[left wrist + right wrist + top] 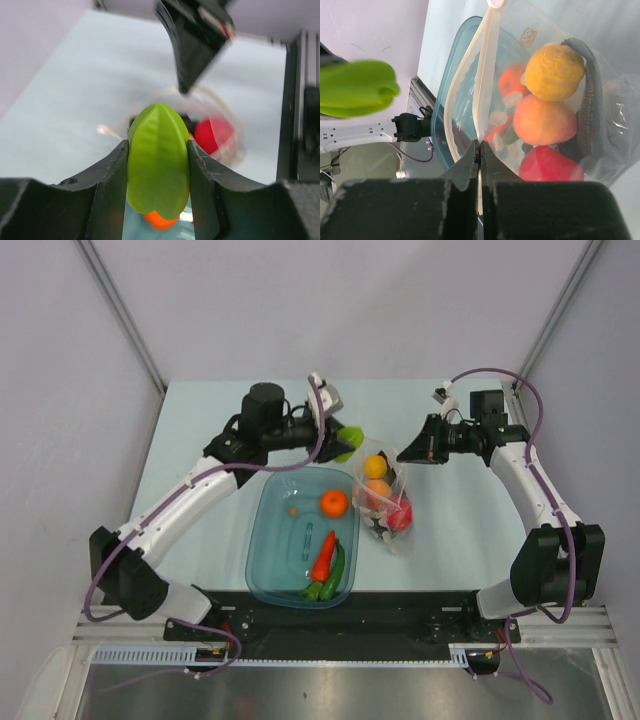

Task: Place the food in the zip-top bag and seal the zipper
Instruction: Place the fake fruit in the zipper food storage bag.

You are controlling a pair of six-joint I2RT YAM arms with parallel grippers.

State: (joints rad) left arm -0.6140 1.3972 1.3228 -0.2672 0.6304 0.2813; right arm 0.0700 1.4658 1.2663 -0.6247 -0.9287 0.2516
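I reckon the job is a little past half done. My left gripper (pixel 158 145) is clamped on the starfruit (pixel 158 171), one finger on each flank, and carries it in the air just beside the far end of the bag (pixel 388 502). My right gripper (pixel 480 148) has its fingers pressed together on the bag's rim and holds that side up, so the mouth gapes toward the starfruit. The zipper (pixel 463 82) hangs in a loose open loop, its two strips well apart.

Inside the bag I count the lemon (pixel 555 72), the peach (pixel 542 120), the red fruit (pixel 547 165) and the fish (pixel 587 100), which stands against the wall behind the lemon. Low down there is a dark lump that I take for the grapes (pixel 380 531), though I cannot be sure. The bag lies on the table (pixel 200 430), touching the right side of the tub (pixel 262 540).

What is left: the starfruit is not yet in. Three pieces lie in the tub: the orange (pixel 334 503) near its far end, and the red pepper (pixel 324 557) and the green pepper (pixel 337 569) side by side at its near end. Each needs its own trip. After that the zipper has to be pressed shut along its whole length, and nothing of that is done.
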